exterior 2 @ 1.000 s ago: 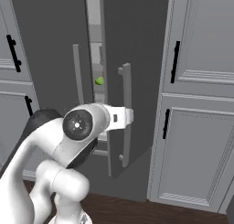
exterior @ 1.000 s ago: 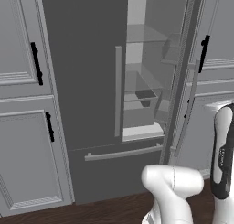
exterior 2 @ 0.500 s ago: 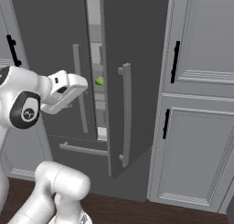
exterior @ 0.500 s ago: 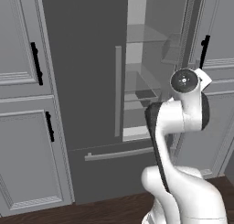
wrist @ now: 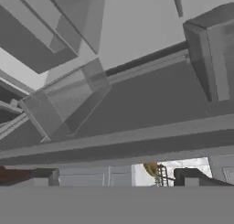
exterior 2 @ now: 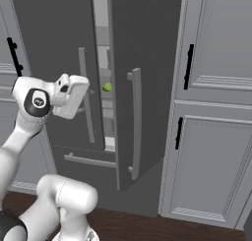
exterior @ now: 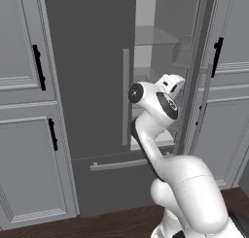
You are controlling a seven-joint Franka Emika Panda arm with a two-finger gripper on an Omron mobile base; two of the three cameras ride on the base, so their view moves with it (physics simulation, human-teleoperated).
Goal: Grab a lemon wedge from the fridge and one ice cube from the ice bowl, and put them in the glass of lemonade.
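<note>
Within the last second the arm has swung left from the right fridge door's handle, bringing the gripper, jaws apart and empty, to the fridge door gap. The lemon wedge isn't in view yet, so reaching in comes next. No legible writing.

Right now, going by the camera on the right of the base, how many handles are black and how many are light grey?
Black cabinet handles: 3
Light grey fridge bar handles: 3
Total: 6
</note>
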